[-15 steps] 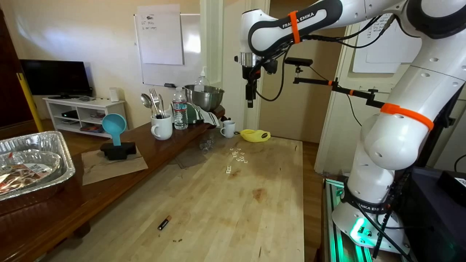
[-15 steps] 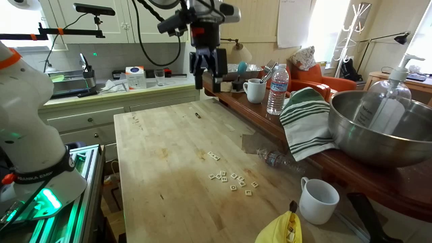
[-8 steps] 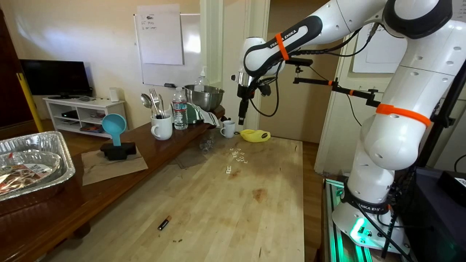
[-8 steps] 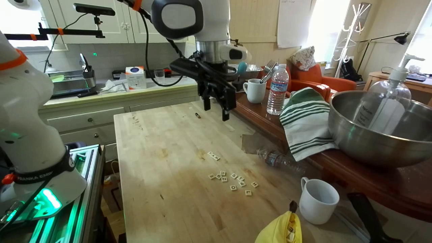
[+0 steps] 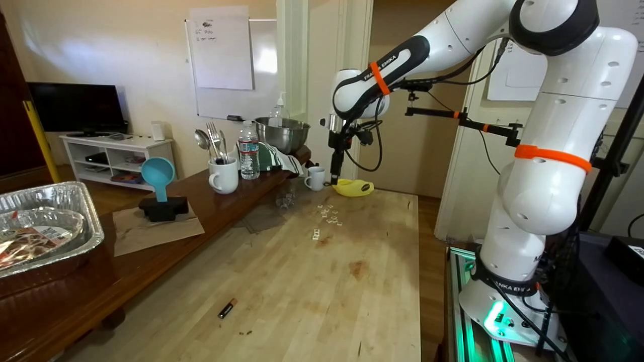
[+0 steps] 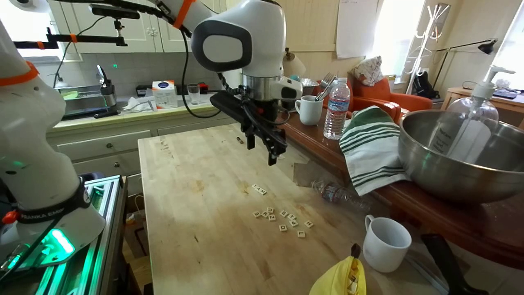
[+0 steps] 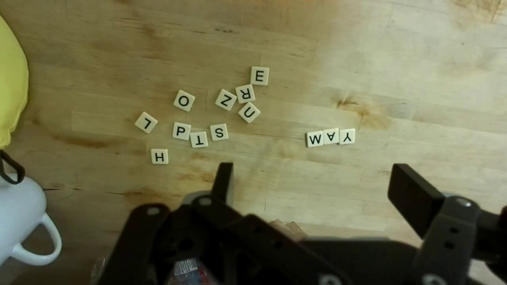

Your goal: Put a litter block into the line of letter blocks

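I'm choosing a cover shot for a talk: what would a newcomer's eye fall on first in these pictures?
Probably the big white robot arm, prominent in both exterior views, its open gripper hanging above the wooden table. In the wrist view, loose letter blocks lie left of a neat line of letter blocks, with a bright yellow pouch at the left edge.

"What lies on the worktop (image 6: 204, 270)?"

"A line of letter blocks (image 7: 331, 136), three set close together, and near it ten loose letter blocks (image 7: 182, 131), scattered letters up."

"How does it look?"

"Pale wood, with brownish stains (image 5: 358, 269)."

"Anything farther off?"

"A battery (image 5: 227, 307), well apart from the blocks. Past the loose ones, a yellow pouch (image 6: 339, 278) beside an upright white mug (image 6: 387, 244). A clear plastic bottle (image 6: 335, 193) lies on its side near one edge."
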Robot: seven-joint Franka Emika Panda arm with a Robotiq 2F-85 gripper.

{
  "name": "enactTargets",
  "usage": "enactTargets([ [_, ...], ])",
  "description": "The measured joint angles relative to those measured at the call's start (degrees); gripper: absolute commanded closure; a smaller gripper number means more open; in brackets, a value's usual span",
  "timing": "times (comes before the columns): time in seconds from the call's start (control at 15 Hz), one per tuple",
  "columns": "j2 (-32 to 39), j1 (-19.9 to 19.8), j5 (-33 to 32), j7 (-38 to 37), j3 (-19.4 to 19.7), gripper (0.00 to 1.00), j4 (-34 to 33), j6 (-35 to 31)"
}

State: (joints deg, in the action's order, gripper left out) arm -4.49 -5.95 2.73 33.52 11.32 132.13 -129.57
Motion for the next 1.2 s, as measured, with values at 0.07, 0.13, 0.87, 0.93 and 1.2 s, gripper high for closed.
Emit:
enactTargets([
  [0.07, 0.04, 0.0, 0.0, -0.1, 0.0, 0.0, -0.08, 0.0],
  [0.13, 0.04, 0.0, 0.0, -0.16, 0.0, 0.0, -0.14, 0.0],
  [0.87, 9.48, -0.33, -0.06, -1.17, -0.87, 0.49, -0.01, -10.81],
  [0.93, 10.52, -0.61, -0.06, -1.17, -0.94, 0.58, -0.11, -11.98],
  [1.2, 14.0, -1.98, -0.06, -1.2, -1.17, 0.87, -0.27, -15.97],
])
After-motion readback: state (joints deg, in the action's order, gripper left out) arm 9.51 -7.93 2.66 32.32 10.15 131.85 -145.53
